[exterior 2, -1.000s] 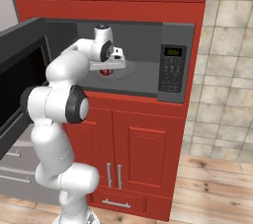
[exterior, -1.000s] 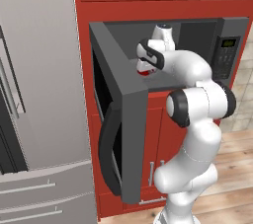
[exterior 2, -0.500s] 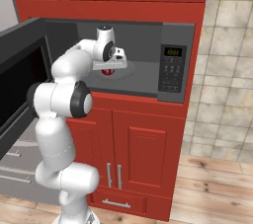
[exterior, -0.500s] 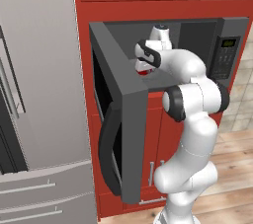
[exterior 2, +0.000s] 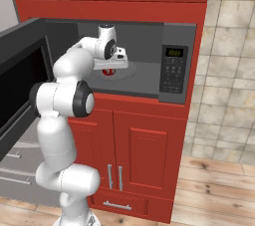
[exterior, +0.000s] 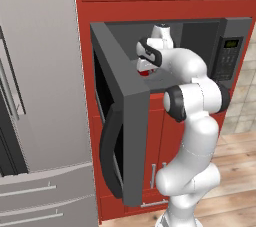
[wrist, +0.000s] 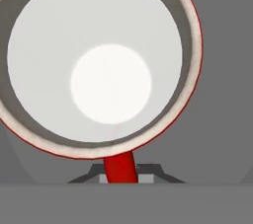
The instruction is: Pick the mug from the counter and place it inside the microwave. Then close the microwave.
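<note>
The red mug (wrist: pixel 101 65) with its white inside is seen from straight above in the hand view, its handle (wrist: pixel 118 168) pointing down between the fingertips. My gripper (wrist: pixel 118 177) is shut on that handle. Both base views show the gripper (exterior: pixel 145 67) (exterior 2: pixel 110 68) reaching into the open microwave (exterior: pixel 227 61) (exterior 2: pixel 173 65), with the mug (exterior: pixel 145 72) (exterior 2: pixel 108 72) hanging under it low over the cavity floor. Whether the mug touches the floor I cannot tell. The counter is out of view.
The microwave door (exterior: pixel 125 116) (exterior 2: pixel 20 80) stands swung wide open to the left, its curved black handle (exterior: pixel 107 156) facing the room. Red cabinets (exterior 2: pixel 144 155) lie above and below. A steel fridge (exterior: pixel 40 81) stands to the left.
The arm's elbow has swung a little to the left and the hand has stayed at about the same height inside the cavity, the mug with it. The door has not moved.
</note>
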Controlling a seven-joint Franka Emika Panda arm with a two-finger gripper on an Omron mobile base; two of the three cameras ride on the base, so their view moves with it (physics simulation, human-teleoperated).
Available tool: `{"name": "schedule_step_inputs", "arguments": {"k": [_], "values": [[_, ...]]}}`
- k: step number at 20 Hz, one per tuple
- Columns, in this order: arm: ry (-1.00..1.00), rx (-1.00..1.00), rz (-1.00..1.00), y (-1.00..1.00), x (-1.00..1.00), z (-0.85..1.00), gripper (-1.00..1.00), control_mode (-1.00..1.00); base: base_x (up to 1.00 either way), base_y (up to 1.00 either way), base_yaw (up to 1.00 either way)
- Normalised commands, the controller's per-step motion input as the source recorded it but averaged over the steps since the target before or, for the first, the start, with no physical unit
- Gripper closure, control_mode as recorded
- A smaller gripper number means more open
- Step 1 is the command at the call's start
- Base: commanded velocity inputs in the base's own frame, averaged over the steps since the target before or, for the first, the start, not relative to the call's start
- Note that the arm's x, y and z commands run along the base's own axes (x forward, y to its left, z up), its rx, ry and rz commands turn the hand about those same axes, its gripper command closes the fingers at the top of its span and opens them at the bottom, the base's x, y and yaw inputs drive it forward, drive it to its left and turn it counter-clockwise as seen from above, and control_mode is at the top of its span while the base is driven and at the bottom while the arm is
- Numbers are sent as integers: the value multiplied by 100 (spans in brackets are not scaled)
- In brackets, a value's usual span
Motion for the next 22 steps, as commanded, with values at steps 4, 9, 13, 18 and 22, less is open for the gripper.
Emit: {"name": "schedule_step_inputs", "arguments": {"k": [4, 9, 13, 18, 22], "values": [[0, 0, 0, 0, 0, -14, 100, -100, 0, 0, 0], [0, 0, 0, 0, 0, -11, -100, -100, 0, 0, 0], [0, 0, 0, 0, 0, 0, -100, -100, 0, 0, 0], [0, 0, 0, 0, 0, 0, -100, -100, 0, 0, 0], [0, 0, 0, 0, -2, 0, -100, -100, 0, 0, 0]]}}
